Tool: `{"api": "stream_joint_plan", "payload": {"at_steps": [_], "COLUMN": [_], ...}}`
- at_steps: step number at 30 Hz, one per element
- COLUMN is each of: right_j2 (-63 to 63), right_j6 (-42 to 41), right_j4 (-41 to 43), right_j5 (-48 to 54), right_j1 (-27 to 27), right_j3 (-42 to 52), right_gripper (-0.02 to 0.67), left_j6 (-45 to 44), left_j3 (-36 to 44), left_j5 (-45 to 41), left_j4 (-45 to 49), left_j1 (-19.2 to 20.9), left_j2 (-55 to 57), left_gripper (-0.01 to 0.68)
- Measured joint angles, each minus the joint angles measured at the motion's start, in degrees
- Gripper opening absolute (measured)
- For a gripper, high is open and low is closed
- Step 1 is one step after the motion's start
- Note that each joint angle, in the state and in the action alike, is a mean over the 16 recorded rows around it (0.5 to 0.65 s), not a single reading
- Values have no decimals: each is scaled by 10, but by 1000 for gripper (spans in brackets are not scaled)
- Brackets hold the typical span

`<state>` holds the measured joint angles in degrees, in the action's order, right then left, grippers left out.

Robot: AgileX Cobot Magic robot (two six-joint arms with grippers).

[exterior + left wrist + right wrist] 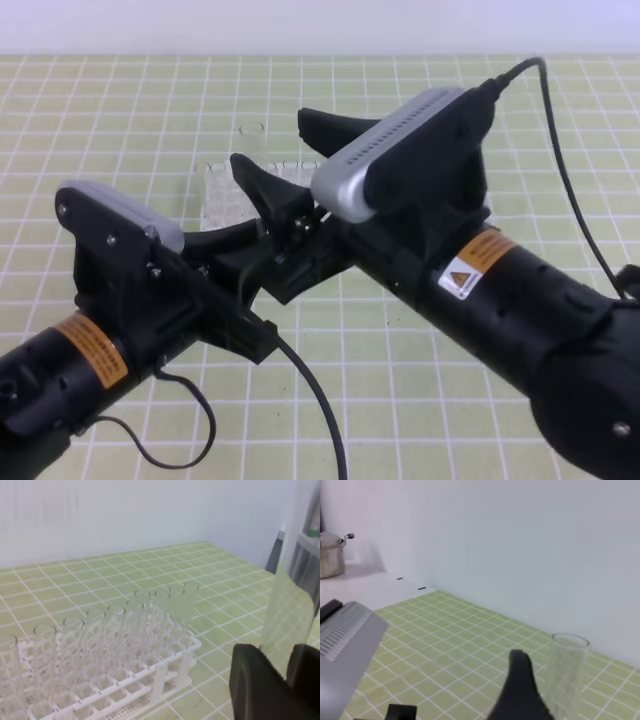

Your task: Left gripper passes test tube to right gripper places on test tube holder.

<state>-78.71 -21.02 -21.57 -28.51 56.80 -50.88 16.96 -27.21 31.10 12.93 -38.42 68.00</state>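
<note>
My left gripper is shut on the test tube, a clear glass tube held upright beside the rack. In the high view only the test tube's open top shows above the arms. My right gripper stands wide open, one pointed finger above and one below, close to the tube. In the right wrist view the tube's rim stands just right of one black finger. The test tube holder, a white lattice rack holding several clear tubes, sits on the mat behind both grippers.
A green gridded mat covers the table. The left arm's black cable loops across the front. A metal pot stands on a white counter far left in the right wrist view. A white wall closes the back.
</note>
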Motion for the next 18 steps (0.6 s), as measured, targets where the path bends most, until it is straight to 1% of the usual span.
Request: {"api": "stream_joint_plan", "payload": {"at_steps": [3,6,12,15,18], "right_j2": [-13,-26,-49,-58,-65], "right_j6": [8,15,21,21,22], "right_j4": [9,17,24,24,24], "right_j5": [-12,-18,-21,-18,-15], "right_j1": [0,0,0,0,0], "right_j3": [-4,-12,-32,-41,-48], "right_gripper": [454,454,454,450,431], "left_j6": [0,0,0,0,0], "left_j3": [0,0,0,0,0], "left_j5": [3,5,16,19,21], "left_j4": [0,0,-1,-1,-1], "left_j1": [0,0,0,0,0], "left_j2": [0,0,0,0,0], "left_gripper": [49,68,43,55,68]}}
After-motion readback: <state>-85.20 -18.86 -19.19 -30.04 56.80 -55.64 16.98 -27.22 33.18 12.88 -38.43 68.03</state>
